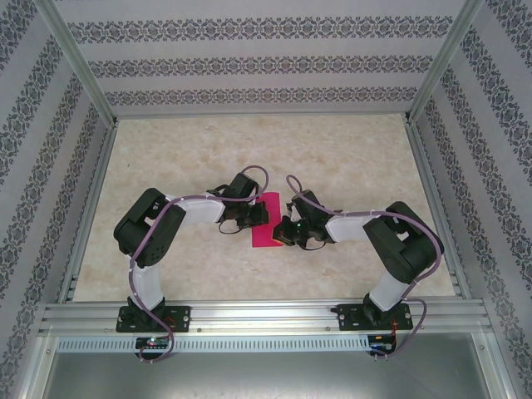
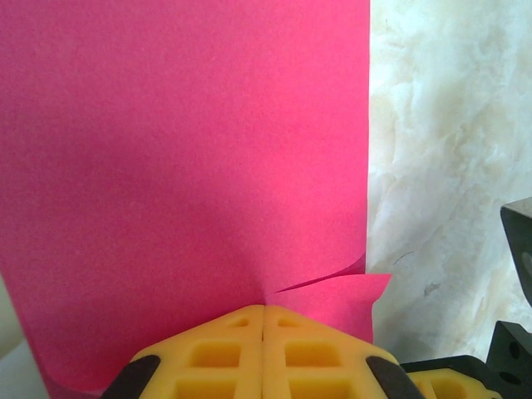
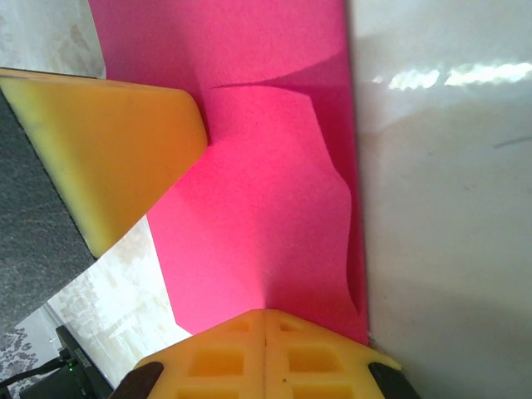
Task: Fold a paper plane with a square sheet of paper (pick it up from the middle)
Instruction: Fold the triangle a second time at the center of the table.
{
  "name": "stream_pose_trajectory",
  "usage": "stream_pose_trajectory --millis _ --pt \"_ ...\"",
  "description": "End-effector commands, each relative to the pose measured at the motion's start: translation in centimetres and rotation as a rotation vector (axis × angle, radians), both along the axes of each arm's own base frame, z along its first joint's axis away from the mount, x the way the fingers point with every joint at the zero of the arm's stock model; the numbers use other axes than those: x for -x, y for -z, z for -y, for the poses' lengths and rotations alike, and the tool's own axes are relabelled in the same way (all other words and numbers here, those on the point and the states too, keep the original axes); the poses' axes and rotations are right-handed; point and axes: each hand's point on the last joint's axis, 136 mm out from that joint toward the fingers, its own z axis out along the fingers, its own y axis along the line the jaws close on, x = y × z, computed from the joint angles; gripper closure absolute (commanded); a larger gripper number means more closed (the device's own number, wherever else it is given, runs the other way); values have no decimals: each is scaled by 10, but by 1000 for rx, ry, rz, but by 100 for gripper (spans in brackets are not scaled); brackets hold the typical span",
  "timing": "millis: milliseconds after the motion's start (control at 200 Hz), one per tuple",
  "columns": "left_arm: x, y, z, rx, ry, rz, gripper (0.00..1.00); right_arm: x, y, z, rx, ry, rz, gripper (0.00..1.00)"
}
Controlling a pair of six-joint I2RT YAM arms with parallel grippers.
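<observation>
Thin magenta-pink paper sheet (image 1: 268,220) pinched from left and right
My left gripper (image 2: 263,314) and right gripper (image 3: 264,316) both clamp it; pulling apart could tear it, perhaps at that edge nick (image 2: 320,283)

The left gripper (image 2: 263,322) has its yellow jaws pressed together on the near edge of the square sheet of paper (image 2: 183,166). A small flap curls up beside them. The pale marbled surface (image 2: 449,166) shows to the right.
</observation>
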Motion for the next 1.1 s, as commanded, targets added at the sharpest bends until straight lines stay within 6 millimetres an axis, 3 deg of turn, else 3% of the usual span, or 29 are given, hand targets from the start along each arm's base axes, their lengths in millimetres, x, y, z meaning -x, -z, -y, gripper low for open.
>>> stream_pose_trajectory --millis 0,679,924,1094 --pt "21 42 -21 -125 6 -96 92 22 19 13 57 16 -82 96" --pt "22 42 -22 -128 9 -96 92 34 11 33 7 112 -91 93" --pt "22 41 -20 -119 14 -94 92 8 -39 13 -82 74 53 93" --pt "21 40 -18 -116 17 -94 92 -7 -35 1 -90 58 47 93"
